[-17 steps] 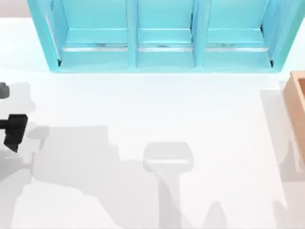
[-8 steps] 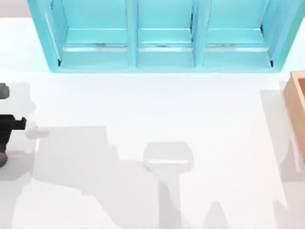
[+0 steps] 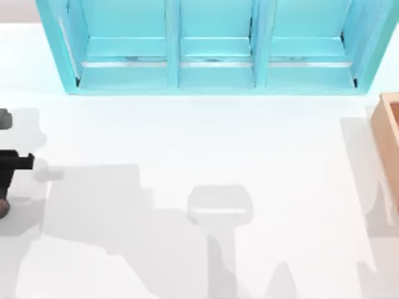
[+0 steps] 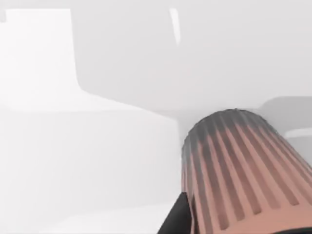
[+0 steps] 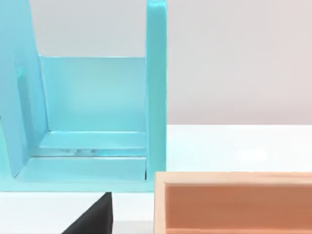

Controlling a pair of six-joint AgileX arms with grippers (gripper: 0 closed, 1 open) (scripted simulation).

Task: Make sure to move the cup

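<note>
The cup (image 4: 243, 175) is brown and ribbed, and it looms close in the left wrist view with a black finger (image 4: 176, 219) against its side. From above, just a sliver of the cup (image 3: 3, 207) peeks in at the table's far left edge. My left gripper (image 3: 7, 180) sits there too, shut on the cup. A dark wedge of my right gripper (image 5: 92, 219) shows in the right wrist view, near the wooden box.
A teal shelf unit (image 3: 212, 50) with three bays spans the back of the table and appears again as the shelf unit (image 5: 92, 122). An orange wooden box (image 3: 389, 143) stands at the right edge, close before the right wrist as the box (image 5: 234, 204).
My left gripper has shifted left toward the table's edge, and the brown cup has come into sight below it. Over the last half second almost nothing moved.
</note>
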